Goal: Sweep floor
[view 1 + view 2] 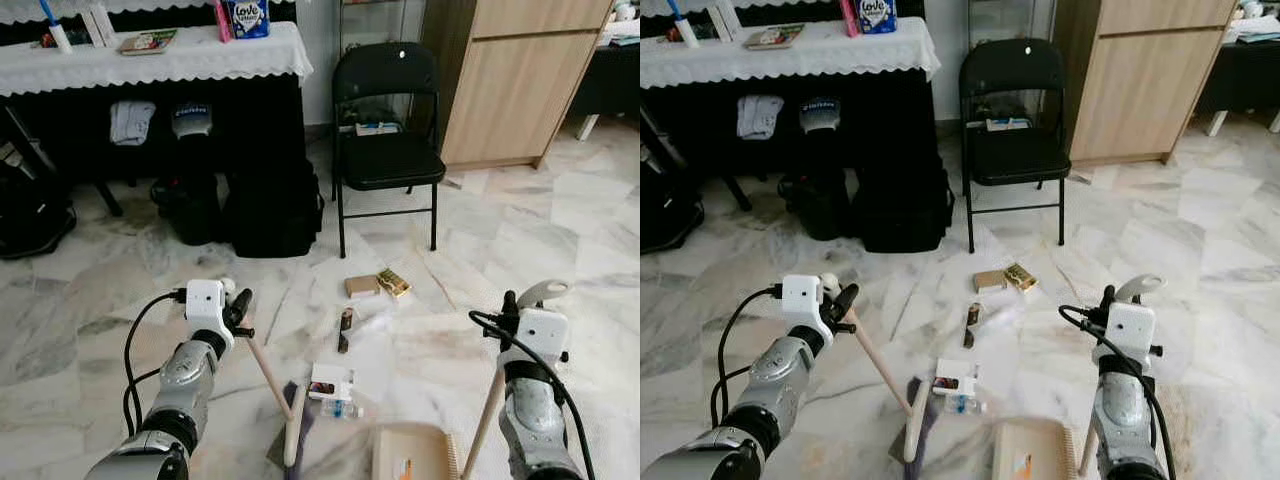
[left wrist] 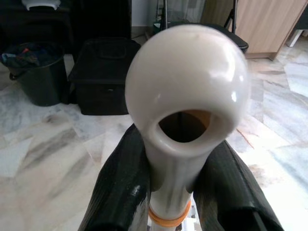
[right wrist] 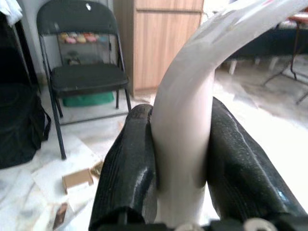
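Note:
My left gripper (image 1: 238,306) is shut on the top of a broom handle (image 1: 265,370), which slants down to the broom head (image 1: 291,432) on the marble floor. In the left wrist view, black fingers (image 2: 120,187) clamp the handle's white knob (image 2: 187,91). My right gripper (image 1: 518,306) is shut on the white curved grip (image 3: 185,125) of a tan dustpan (image 1: 410,452) that rests on the floor at the bottom of the view. Litter lies between them: a small cardboard box (image 1: 362,286), a gold packet (image 1: 393,282), a dark wrapper (image 1: 345,328), a white packet (image 1: 330,383) and a small bottle (image 1: 343,408).
A black folding chair (image 1: 385,110) stands just beyond the litter. A wooden cabinet (image 1: 510,80) is behind it on the right. At the back left, a table with a white lace cloth (image 1: 150,55) has black bags (image 1: 270,205) under it.

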Robot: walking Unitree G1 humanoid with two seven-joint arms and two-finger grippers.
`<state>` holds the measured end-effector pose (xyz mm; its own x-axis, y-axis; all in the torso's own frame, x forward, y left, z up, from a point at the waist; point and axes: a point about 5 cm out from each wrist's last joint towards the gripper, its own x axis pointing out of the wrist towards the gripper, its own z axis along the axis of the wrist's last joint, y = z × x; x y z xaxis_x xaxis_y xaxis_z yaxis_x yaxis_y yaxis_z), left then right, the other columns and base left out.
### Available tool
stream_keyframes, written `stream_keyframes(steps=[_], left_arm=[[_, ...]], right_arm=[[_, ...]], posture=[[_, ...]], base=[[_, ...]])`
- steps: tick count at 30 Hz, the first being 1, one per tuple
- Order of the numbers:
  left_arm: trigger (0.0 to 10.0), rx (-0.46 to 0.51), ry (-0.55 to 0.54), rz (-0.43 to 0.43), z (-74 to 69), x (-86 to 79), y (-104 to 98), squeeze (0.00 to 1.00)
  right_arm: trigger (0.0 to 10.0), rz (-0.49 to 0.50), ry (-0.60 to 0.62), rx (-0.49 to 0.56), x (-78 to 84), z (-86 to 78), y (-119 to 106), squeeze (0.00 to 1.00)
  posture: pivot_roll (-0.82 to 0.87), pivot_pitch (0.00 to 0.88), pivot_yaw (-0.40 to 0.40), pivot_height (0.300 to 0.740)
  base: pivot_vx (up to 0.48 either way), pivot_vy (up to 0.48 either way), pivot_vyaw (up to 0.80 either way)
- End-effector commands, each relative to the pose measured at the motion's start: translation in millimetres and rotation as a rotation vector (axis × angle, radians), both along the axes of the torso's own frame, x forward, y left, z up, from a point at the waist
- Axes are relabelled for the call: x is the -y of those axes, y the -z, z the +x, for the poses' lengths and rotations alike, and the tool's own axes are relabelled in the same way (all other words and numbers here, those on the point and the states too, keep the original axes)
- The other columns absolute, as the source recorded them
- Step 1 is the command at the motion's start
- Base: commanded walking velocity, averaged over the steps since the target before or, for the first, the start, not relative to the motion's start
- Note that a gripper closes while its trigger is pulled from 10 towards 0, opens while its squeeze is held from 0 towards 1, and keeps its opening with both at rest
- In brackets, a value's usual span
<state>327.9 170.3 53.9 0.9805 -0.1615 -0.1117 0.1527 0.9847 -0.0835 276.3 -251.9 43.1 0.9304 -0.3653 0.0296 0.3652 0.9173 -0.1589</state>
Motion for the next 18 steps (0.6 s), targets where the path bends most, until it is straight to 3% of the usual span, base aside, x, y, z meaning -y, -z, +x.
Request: stream_keyframes(steps=[1,7,13,18], left_arm=[[10.0,0.028,-0.022,0.009,2.9,-5.9,-6,0.0],[10.0,0.025,-0.025,0.01,2.8,-6.7,-6,0.0],[10.0,0.024,-0.023,0.01,3.0,-6.2,-6,0.0],[10.0,0.024,-0.02,0.008,3.0,-5.4,-6,0.0]], right_arm=[[10.0,0.024,0.02,0.015,2.6,3.4,-4,0.0],[10.0,0.012,0.011,0.029,2.7,3.2,-5,0.0],[10.0,-0.105,-0.036,0.082,-1.9,5.7,-15,0.0],[10.0,-0.146,-0.082,0.14,-9.0,9.7,-25,0.0]], posture=[[0.0,0.0,0.05,0.74],[0.0,0.0,0.051,0.74],[0.0,0.0,0.051,0.74],[-0.01,0.0,0.053,0.74]], base=[[0.0,0.0,0.0],[0.0,0.0,0.0],[0.0,0.0,0.0],[0.0,0.0,0.0]])
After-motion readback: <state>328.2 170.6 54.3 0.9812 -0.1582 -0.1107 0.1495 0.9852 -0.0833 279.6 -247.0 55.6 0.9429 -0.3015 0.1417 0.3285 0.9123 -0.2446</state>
